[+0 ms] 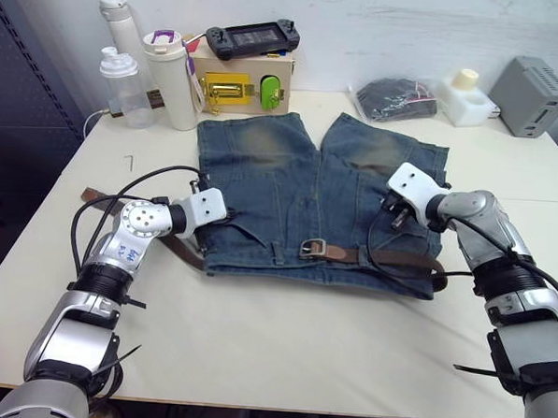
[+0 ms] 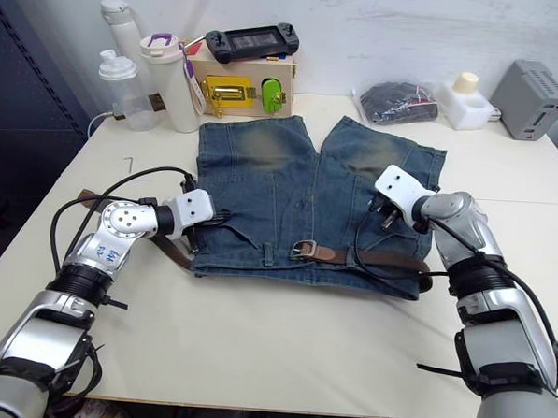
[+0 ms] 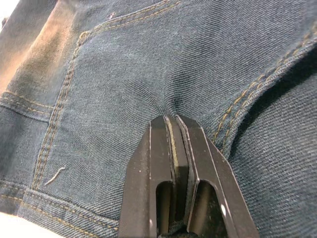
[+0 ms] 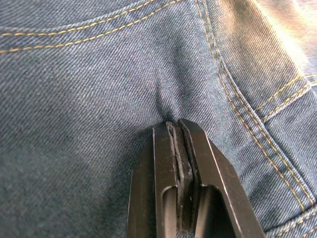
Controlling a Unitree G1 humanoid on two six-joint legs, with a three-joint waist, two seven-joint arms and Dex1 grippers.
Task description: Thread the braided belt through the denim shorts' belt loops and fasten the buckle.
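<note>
We see denim shorts (image 1: 317, 197) flat on counter (image 1: 281, 350), waistband toward us, legs pointing away. Braided belt (image 1: 389, 259) along waistband, buckle (image 1: 313, 247) near middle, its left end trailing out onto counter. Left gripper (image 3: 172, 130) fingers together, pinching denim fold at shorts' left edge. Right gripper (image 4: 177, 133) same, clamped on fold at right side. Beyond: bottles (image 1: 150, 71), wooden box (image 1: 244, 81)

Lab bench, latch box (image 1: 243, 87), grey device (image 1: 531, 96)
</note>
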